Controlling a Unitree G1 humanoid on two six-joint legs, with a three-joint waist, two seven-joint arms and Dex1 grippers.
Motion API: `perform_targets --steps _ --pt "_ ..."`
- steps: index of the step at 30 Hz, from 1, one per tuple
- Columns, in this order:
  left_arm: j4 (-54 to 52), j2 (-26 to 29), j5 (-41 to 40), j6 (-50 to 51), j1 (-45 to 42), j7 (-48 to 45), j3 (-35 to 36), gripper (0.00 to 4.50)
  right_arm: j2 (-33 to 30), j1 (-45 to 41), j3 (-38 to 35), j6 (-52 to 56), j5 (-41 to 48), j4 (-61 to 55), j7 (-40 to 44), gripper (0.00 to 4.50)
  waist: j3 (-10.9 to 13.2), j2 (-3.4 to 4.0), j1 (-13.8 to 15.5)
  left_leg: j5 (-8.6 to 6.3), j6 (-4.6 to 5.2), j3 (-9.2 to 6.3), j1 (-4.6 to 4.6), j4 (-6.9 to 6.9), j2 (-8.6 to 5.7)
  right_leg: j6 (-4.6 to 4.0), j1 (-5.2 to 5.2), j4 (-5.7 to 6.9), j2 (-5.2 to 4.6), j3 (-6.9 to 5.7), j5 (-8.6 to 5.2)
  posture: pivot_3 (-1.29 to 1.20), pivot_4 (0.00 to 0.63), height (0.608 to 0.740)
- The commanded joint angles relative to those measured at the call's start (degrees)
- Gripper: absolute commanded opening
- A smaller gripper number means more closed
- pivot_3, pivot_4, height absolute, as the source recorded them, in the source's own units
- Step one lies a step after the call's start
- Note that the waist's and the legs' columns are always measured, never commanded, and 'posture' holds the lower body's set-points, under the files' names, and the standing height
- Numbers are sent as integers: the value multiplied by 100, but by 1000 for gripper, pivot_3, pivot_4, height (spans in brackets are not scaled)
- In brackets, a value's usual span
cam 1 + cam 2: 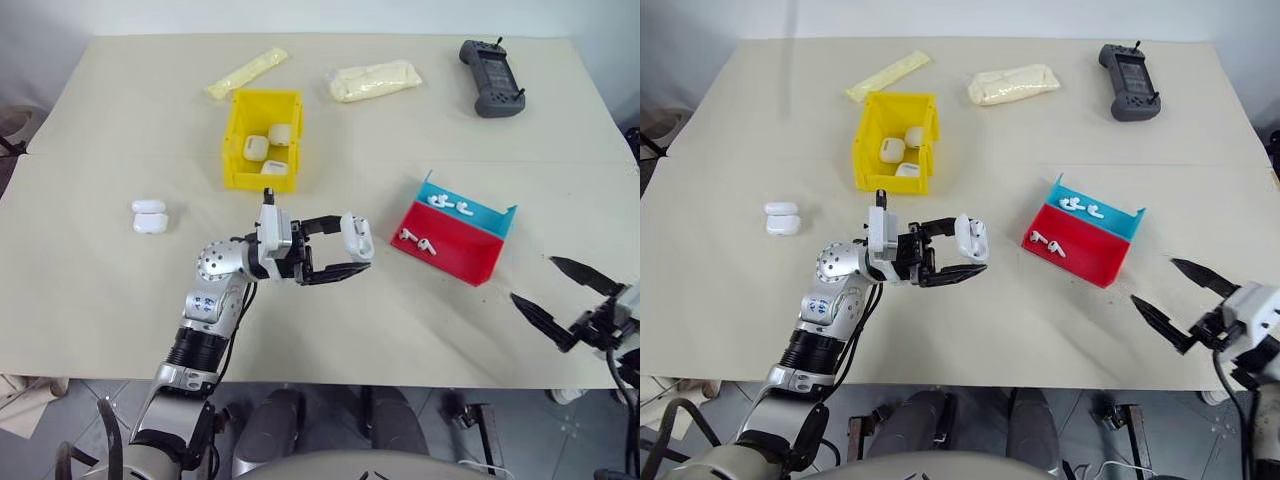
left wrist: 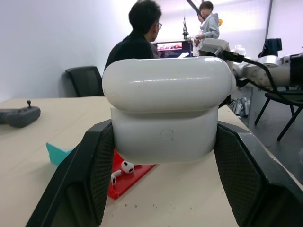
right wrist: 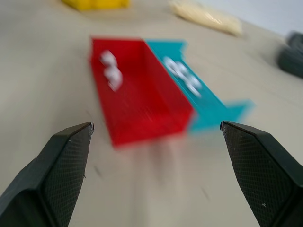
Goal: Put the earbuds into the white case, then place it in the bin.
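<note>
head pair overhead — wrist views low, close

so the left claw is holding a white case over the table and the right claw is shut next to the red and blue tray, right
Not quite: the right claw is open, empty, fingers spread, as the right wrist view shows. The left claw does hold a white case over the table, near the red and blue tray.
</note>
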Motion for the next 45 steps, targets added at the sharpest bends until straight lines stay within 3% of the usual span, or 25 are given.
perform_targets --steps 1,4,9,16,21,28,35,39,45 --pt "-60 -60 51 -161 -62 97 39 2781 -236 -168 -80 -143 28 130 119 4483 0 1 -8 0 -1 2 1 -2 2 0 -1 -1 2 2 0 0 150 740" --pt "-52 -104 66 -199 -40 143 18 2781 -501 -574 154 326 123 -117 94 4483 -1 3 -7 -1 -1 5 0 -1 5 0 -1 -3 5 5 0 0 150 740" --pt "-15 -219 110 -225 -72 242 -13 2781 -1555 -1712 731 2149 182 -345 -38 4483 -2 7 15 -1 -1 5 -3 7 1 0 -4 -2 -2 6 0 0 150 740" --pt "66 -351 140 -294 -118 293 -40 2781 -2246 -3826 2535 4233 -605 -151 -183 4483 -1 5 37 -1 -2 -7 -14 6 1 0 -6 -34 -6 -8 0 0 150 740" --pt "-20 -444 159 -333 -31 374 -86 2781 -2023 -5002 3749 4267 -1426 527 300 4483 -1 5 20 -1 1 -5 -24 5 -10 3 -14 -31 -17 -10 2 0 150 740" --pt "-130 -470 178 -354 55 486 -78 2781 -1390 -6414 4678 3604 -2583 2414 511 4483 -1 5 -1 -1 0 -3 -24 4 -8 3 -17 -32 -15 -11 2 0 150 740" --pt "-240 -492 214 -397 132 639 -94 2781 -840 -7445 4749 3358 -2999 3880 809 4483 -1 5 -15 0 0 1 -26 3 -9 4 -25 -4 -15 -7 2 0 150 740" --pt "-340 -472 235 -408 210 733 -90 2781 -893 -7694 4696 3364 -2977 4151 1490 4483 -1 5 4 0 0 0 -28 3 -9 3 -28 -2 -15 -9 2 0 150 740" --pt "-368 -442 243 -441 252 828 -81 2781 -778 -7966 4621 2811 -3456 4903 442 4483 -1 6 -6 0 0 0 -28 2 -10 3 -30 1 -16 -8 2 0 150 740"
